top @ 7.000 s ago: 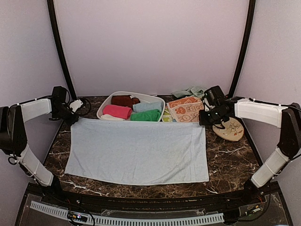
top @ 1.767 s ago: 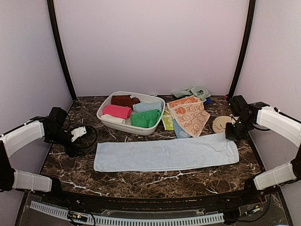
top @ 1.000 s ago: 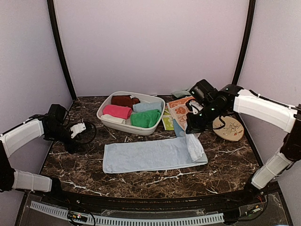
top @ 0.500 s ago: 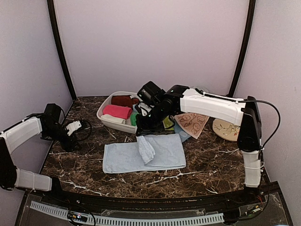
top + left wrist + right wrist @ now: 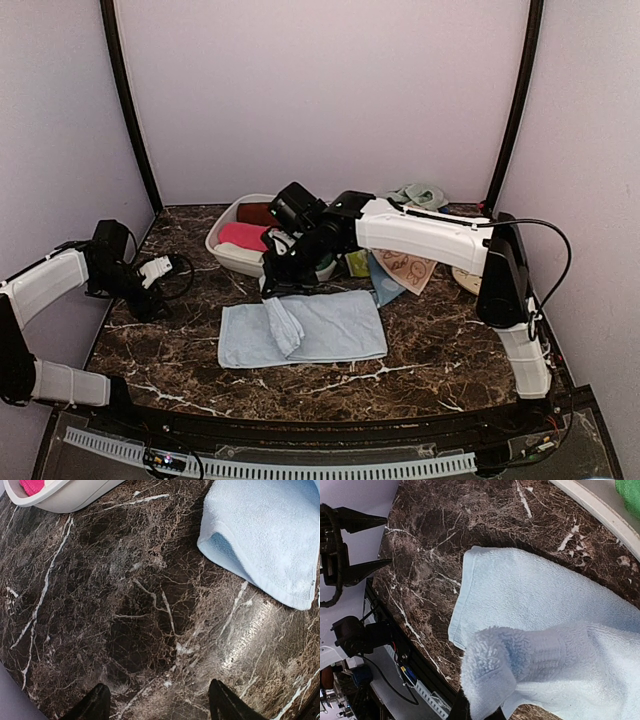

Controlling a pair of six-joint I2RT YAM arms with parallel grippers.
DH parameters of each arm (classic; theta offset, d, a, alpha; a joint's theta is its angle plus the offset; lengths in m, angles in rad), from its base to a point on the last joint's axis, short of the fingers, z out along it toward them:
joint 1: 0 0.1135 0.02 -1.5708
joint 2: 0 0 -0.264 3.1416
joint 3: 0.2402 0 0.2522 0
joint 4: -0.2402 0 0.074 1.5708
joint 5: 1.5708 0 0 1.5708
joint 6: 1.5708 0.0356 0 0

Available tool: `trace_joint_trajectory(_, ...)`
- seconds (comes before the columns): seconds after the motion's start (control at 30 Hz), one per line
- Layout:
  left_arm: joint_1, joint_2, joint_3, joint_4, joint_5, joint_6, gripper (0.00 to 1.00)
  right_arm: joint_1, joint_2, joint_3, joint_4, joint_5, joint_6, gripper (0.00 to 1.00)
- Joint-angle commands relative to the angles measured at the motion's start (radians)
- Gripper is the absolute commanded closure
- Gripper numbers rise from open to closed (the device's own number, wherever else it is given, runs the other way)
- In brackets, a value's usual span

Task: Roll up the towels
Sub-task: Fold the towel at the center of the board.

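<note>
Trailing from clamped right jaws — towel [image 5: 335,325]

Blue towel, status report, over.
Right gripper shut on blue towel, one end raised above it. Left gripper open, off to the side. Nothing blocking.

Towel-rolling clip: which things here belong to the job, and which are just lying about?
Job: pale blue towel, pinched by the right gripper; pink towel and dark red towel in the white basin; printed peach towel.
Lying about: the white basin itself; tan disc.
</note>
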Motion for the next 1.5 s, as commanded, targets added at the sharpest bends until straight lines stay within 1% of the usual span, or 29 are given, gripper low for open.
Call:
trace_joint_trajectory(0.0,0.006,-0.013,0.001,-0.028,0.019,0.004,0.31,0.008,-0.001,0.016,0.096,-0.046,0.047,1.00)
trace_joint_trajectory(0.13,0.006,-0.015,0.002,-0.033,0.019,0.004,0.31,0.008,0.055,0.039,0.114,-0.029,0.079,1.00)
trace_joint_trajectory(0.23,0.006,-0.021,-0.003,-0.038,0.018,0.004,0.31,0.008,0.115,0.057,0.158,-0.040,0.117,1.00)
trace_joint_trajectory(0.37,0.006,-0.025,-0.011,-0.040,0.012,0.007,0.31,0.008,0.203,0.128,0.197,-0.072,0.161,1.00)
trace_joint_trajectory(0.47,0.006,-0.025,-0.017,-0.036,0.006,0.010,0.31,0.008,0.240,0.168,0.220,-0.082,0.179,1.00)
trace_joint_trajectory(0.5,0.006,-0.024,-0.016,-0.036,0.005,0.010,0.31,0.008,0.244,0.167,0.237,-0.086,0.186,1.00)
trace_joint_trajectory(0.53,0.006,-0.020,-0.020,-0.029,0.006,0.012,0.30,0.008,0.250,0.146,0.290,-0.100,0.214,1.00)
trace_joint_trajectory(0.6,0.006,-0.014,-0.018,-0.024,0.007,0.010,0.30,0.010,0.254,0.126,0.322,-0.108,0.224,1.00)
trace_joint_trajectory(0.67,0.006,-0.006,-0.016,-0.020,0.008,0.009,0.29,0.011,0.255,0.087,0.379,-0.128,0.242,0.86)
trace_joint_trajectory(0.77,0.006,0.003,-0.010,-0.019,0.012,0.005,0.28,0.015,0.255,0.040,0.501,-0.170,0.302,0.74)
trace_joint_trajectory(0.8,0.005,0.006,-0.008,-0.019,0.012,0.004,0.28,0.018,0.259,0.040,0.528,-0.174,0.317,0.69)
trace_joint_trajectory(0.83,0.006,0.007,-0.006,-0.019,0.011,0.003,0.27,0.020,0.265,0.048,0.547,-0.180,0.328,0.66)
trace_joint_trajectory(0.97,0.006,0.014,-0.004,-0.011,0.011,-0.002,0.26,0.021,0.270,0.046,0.635,-0.213,0.369,0.64)
trace_joint_trajectory(1.1,0.005,0.030,0.020,-0.001,0.035,-0.035,0.26,0.011,0.217,0.020,0.651,-0.213,0.369,0.64)
trace_joint_trajectory(1.17,-0.004,0.045,0.047,0.005,0.070,-0.074,0.26,-0.005,0.151,-0.032,0.649,-0.213,0.369,0.64)
trace_joint_trajectory(1.23,-0.036,0.063,0.083,0.003,0.112,-0.138,0.26,-0.043,0.064,-0.132,0.649,-0.213,0.369,0.64)
trace_joint_trajectory(1.33,-0.162,0.081,0.115,0.035,0.117,-0.233,0.27,-0.096,-0.091,-0.386,0.711,-0.213,0.369,0.64)
trace_joint_trajectory(1.43,-0.314,0.129,0.123,0.141,0.081,-0.321,0.29,-0.147,-0.206,-0.635,0.749,-0.213,0.369,0.64)
trace_joint_trajectory(1.47,-0.347,0.156,0.131,0.163,0.074,-0.342,0.30,-0.162,-0.231,-0.694,0.766,-0.213,0.369,0.64)
